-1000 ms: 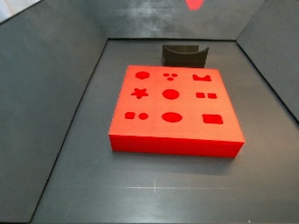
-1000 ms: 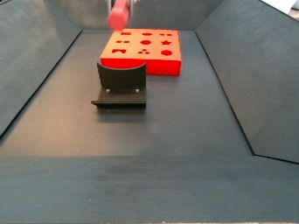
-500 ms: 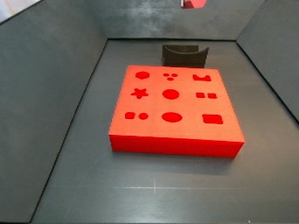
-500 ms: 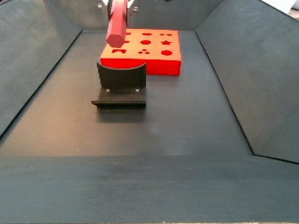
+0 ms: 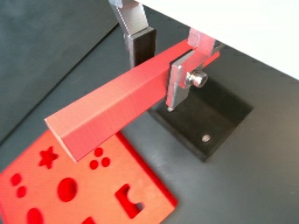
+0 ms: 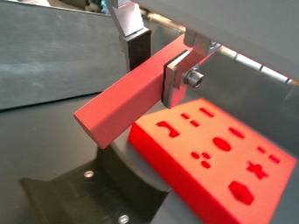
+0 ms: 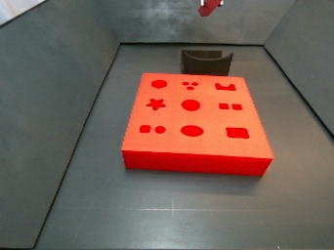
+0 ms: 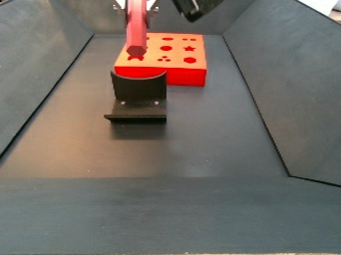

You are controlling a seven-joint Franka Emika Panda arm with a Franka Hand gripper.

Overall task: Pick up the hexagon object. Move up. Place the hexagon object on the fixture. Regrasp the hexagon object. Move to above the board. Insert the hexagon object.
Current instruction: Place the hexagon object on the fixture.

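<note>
The hexagon object point(image 5: 117, 105) sits clamped between the gripper point(image 5: 162, 61) fingers, gripped near one end so that most of its length juts out from the jaws. In both wrist views the flat silver fingers point(image 6: 176, 77) press against opposite faces of the red rod, one plate in front of it and the dark pad point(image 5: 142, 45) of the other behind it. The jaws stand only as far apart as the rod is thick, closed on it and holding nothing else.

In a side view the hexagon object point(image 8: 135, 28) is held closer to level than upright, sloping down, its lower end in the air above the fixture point(image 8: 139, 97) and clear of it. The board point(image 8: 166, 59) lies flat on the floor just behind the fixture. In a side view only the rod's tip point(image 7: 212, 6) shows at the picture's upper edge, above the fixture point(image 7: 206, 62) and beyond the board point(image 7: 196, 122); the gripper itself is probably out of frame there.
</note>
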